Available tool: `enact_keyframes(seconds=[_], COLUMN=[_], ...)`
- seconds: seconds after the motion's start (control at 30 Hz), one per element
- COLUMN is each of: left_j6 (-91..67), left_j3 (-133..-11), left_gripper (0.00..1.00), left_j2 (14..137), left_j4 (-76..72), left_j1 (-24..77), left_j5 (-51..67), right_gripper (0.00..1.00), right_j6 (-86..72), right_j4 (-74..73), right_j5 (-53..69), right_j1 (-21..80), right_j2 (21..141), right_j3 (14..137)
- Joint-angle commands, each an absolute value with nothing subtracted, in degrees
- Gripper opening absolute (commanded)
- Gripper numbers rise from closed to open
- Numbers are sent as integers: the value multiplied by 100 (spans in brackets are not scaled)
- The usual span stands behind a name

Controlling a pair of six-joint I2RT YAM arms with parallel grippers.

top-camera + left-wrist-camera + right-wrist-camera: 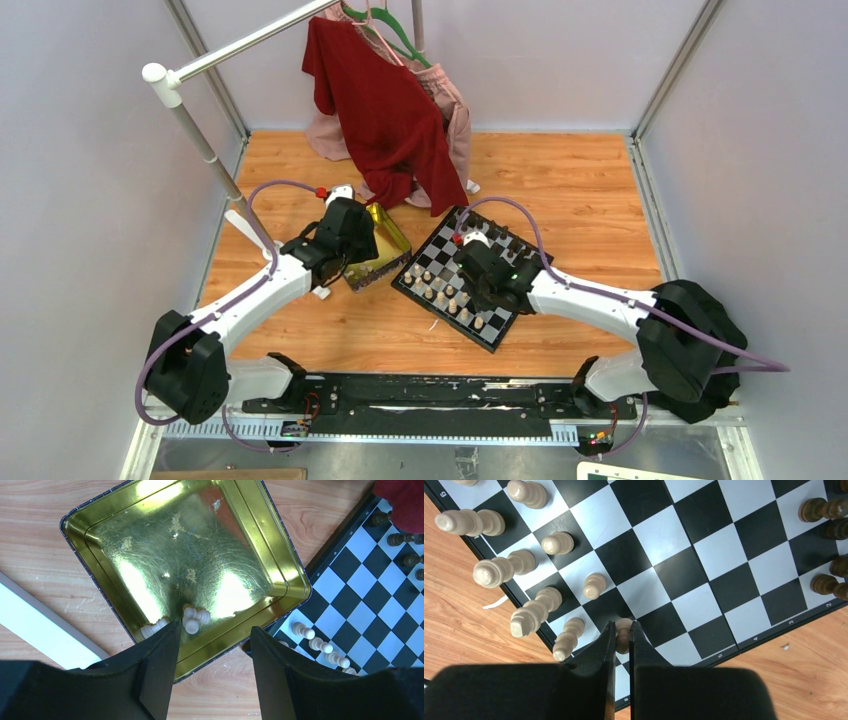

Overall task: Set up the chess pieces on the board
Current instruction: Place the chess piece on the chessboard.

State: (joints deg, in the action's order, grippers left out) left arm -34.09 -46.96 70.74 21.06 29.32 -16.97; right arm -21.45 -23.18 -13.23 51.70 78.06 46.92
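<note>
Wooden tabletop (560, 180) is carrying everything. Left gripper (214, 630) is hanging open over the tin (80, 535), with a few cream pieces (192, 617) lying just ahead of it. Right gripper (622, 630) is pinching a pawn (624, 624) (cream) over the board (674, 535) beneath; lowering straight, centred on one square, should be sparing nearby pieces.

gold square tin (150, 540): open, shiny inside, on the wooden surface (580, 190) | red garment (385, 110): hangs from a pink hanger (392, 32) on a white rail (240, 42), at the back | pink garment (458, 115): behind the red one | white strip (40, 625): lies beside the tin
</note>
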Motion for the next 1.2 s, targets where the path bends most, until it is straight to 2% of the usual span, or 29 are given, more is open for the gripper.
enact_keyframes(seconds=[0.0,0.77,0.93,1.1,1.17], left_j6=[-3410,-3417,-3417,-3438,-3433], left_j3=[-4712,-4711,-4715,-4726,-4735], left_gripper=[59,59,59,70,71], left_j2=[7136,7215,7218,7193,7198], left_j4=[1947,1936,1951,2003,2015], left_j1=[2874,2856,2856,2856,2856], left_j5=[-1723,-1714,-1713,-1807,-1855], right_gripper=[0,3,12,39,41], right_j6=[-2195,-2136,-2156,-2120,-2092], right_j4=[-2101,-1897,-1890,-1992,-2099], right_j5=[-1205,-1004,-1008,-1072,-1139], right_j1=[5247,5247,5251,5256,5264], right_j2=[7972,8338,8322,8157,8091], right_j3=[4649,4755,4714,4768,4845])
